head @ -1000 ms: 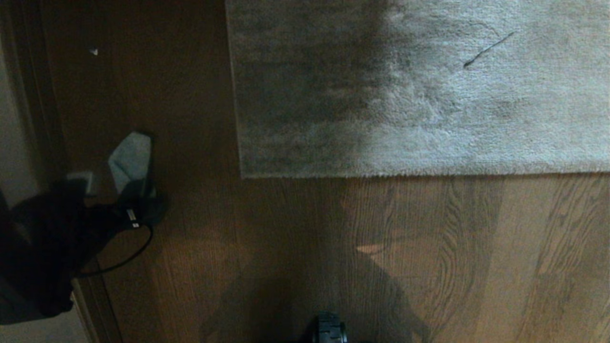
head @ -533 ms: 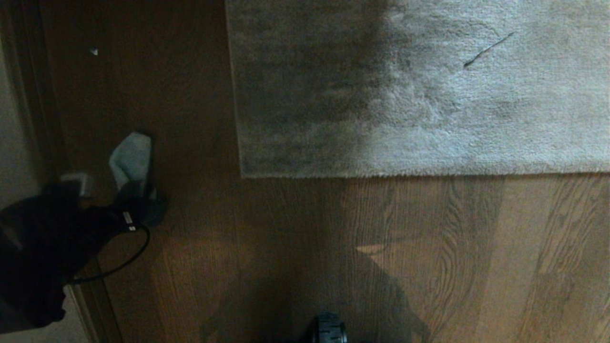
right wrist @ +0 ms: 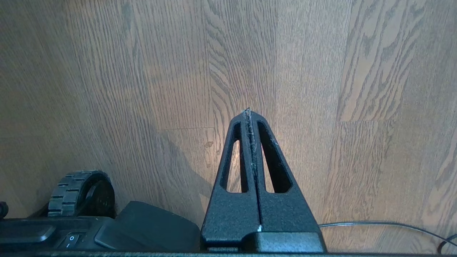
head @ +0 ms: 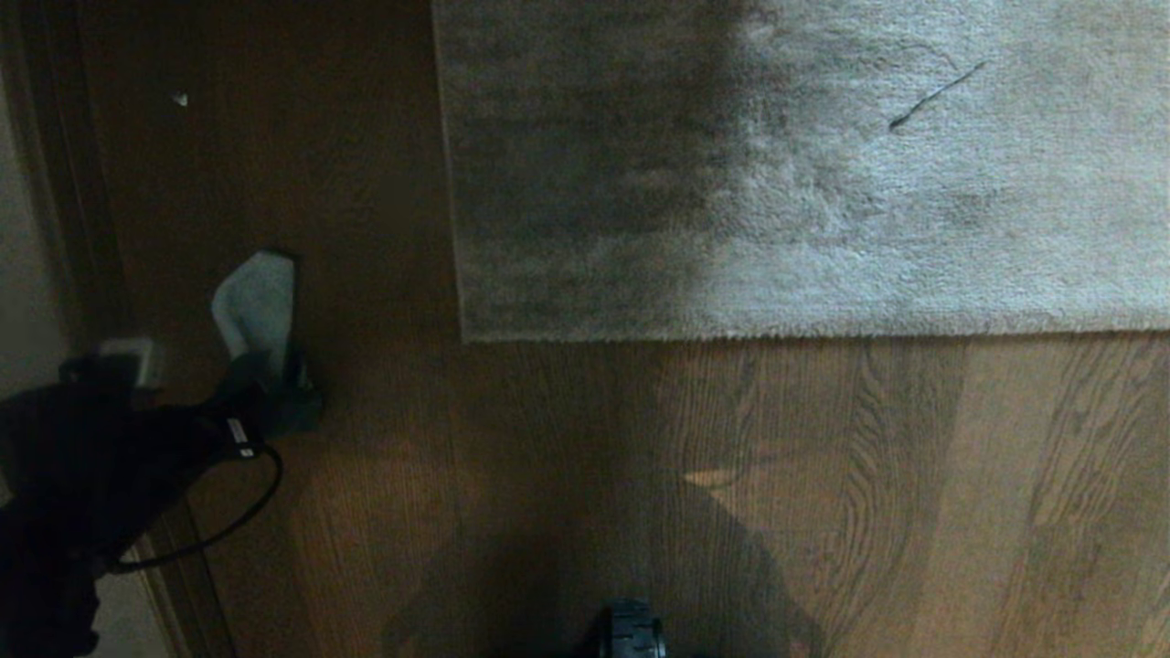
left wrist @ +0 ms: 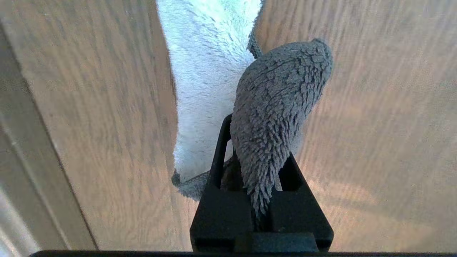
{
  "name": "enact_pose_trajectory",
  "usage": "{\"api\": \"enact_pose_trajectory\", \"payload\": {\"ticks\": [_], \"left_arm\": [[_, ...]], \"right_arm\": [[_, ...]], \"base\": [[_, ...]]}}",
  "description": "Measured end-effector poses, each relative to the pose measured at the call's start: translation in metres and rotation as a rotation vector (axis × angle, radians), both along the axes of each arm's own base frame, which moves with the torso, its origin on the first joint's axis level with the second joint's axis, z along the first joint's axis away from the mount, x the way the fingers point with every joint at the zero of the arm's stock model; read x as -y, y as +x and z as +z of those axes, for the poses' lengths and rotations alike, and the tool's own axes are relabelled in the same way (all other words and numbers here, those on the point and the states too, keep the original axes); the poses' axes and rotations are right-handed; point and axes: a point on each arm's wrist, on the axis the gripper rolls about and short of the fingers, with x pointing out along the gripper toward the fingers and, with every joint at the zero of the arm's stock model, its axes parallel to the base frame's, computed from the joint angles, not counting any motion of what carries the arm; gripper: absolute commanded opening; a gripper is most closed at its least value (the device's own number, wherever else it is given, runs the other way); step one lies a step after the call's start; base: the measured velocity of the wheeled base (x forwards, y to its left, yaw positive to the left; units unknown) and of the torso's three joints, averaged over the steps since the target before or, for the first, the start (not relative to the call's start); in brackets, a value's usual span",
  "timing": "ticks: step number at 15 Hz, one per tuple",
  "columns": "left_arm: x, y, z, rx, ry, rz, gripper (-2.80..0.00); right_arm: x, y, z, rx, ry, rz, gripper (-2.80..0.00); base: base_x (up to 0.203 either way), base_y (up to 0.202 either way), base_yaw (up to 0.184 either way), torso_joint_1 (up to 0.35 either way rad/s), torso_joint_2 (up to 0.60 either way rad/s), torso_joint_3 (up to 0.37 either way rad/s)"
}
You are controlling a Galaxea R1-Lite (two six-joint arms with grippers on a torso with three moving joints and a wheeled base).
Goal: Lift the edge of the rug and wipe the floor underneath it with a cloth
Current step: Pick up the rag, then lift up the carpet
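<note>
The rug lies flat on the brown wood floor. Its straight rug edge runs across the head view and ends in a corner. Far to the left of that corner, my left gripper is shut on the pale grey-green cloth, which trails away from the fingers over the planks. In the left wrist view the cloth bunches between the black fingers of the left gripper and hides their tips. My right gripper hangs shut and empty over bare floor.
A dark door frame runs along the far left. The base's wheel sits at the near edge, seen again as the wheel beside the right gripper. A thin cable lies on the planks. A dark strand rests on the rug.
The left arm's dark bulk has drawn back toward the near-left of the head view. The gripped cloth has barely shifted. The rug and right gripper have not moved.
</note>
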Motion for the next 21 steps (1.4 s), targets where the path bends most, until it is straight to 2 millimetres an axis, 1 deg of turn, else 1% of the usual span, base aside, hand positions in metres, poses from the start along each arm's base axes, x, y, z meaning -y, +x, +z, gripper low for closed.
{"api": "enact_pose_trajectory", "payload": {"ticks": [4,7,11,15,19,21], "left_arm": [[0.006,-0.011,0.007,0.014,0.003,-0.017,-2.80],[0.018,-0.021,0.014,0.033,0.007,-0.056,-2.80],[0.033,-0.042,0.020,0.043,-0.002,-0.166,-2.80],[0.037,-0.058,0.030,0.085,0.005,-0.179,-2.80],[0.041,-0.081,0.030,0.091,0.002,-0.201,-2.80],[0.043,-0.088,0.032,0.114,0.006,-0.213,-2.80]], "right_arm": [[0.000,0.000,0.000,0.000,0.000,0.000,-2.80],[0.000,0.000,0.000,0.000,0.000,0.000,-2.80],[0.000,0.000,0.000,0.000,0.000,0.000,-2.80],[0.000,0.000,0.000,0.000,-0.001,0.000,-2.80],[0.000,0.000,0.000,0.000,0.000,0.000,-2.80],[0.000,0.000,0.000,0.000,0.000,0.000,-2.80]], "base": [[0.000,0.000,0.000,0.000,0.00,0.000],[0.000,0.000,0.000,0.000,0.00,0.000],[0.000,0.000,0.000,0.000,0.00,0.000],[0.000,0.000,0.000,0.000,0.00,0.000],[0.000,0.000,0.000,0.000,0.00,0.000],[0.000,0.000,0.000,0.000,0.00,0.000]]}}
